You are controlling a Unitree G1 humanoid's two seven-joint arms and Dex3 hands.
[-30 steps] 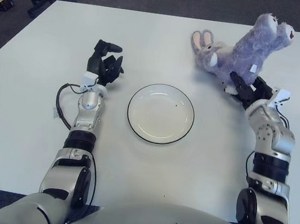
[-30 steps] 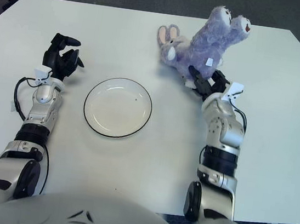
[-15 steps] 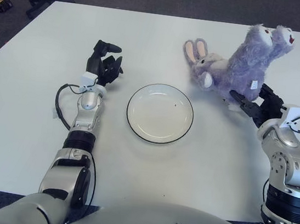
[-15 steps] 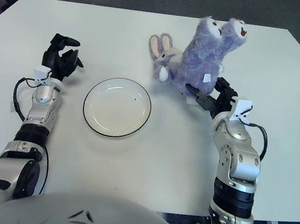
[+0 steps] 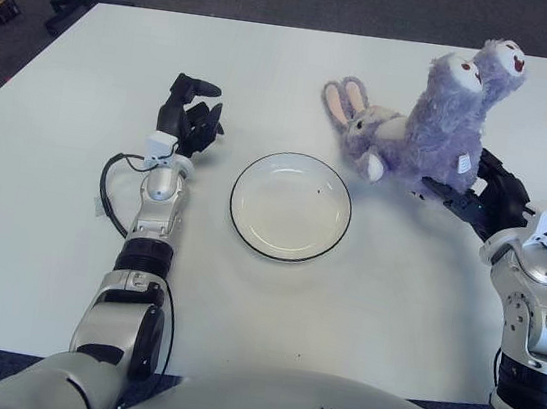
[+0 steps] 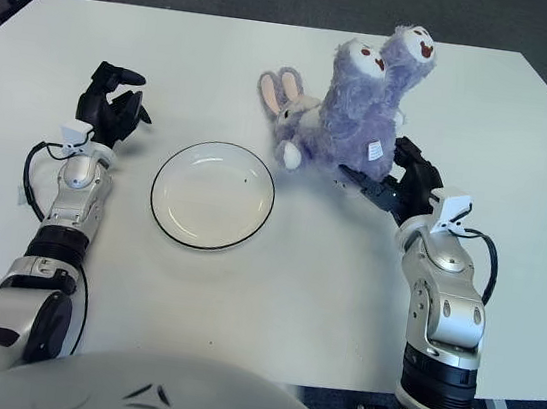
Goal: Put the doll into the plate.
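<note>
One doll (image 5: 427,124) gripped by right hand (image 5: 481,197) | beside plate (image 5: 290,207) | left hand (image 5: 189,118) loosely curled, empty

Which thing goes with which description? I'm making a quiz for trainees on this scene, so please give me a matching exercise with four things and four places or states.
Things:
1. doll
2. plate
3. left hand
4. right hand

Descriptions:
A. holds nothing inside its dark rim
B. gripping the purple toy from the right
C. idle, to the left of the plate
D. upside down, feet up, ears toward the plate

Pairs: 1-D, 2-A, 3-C, 4-B
</note>
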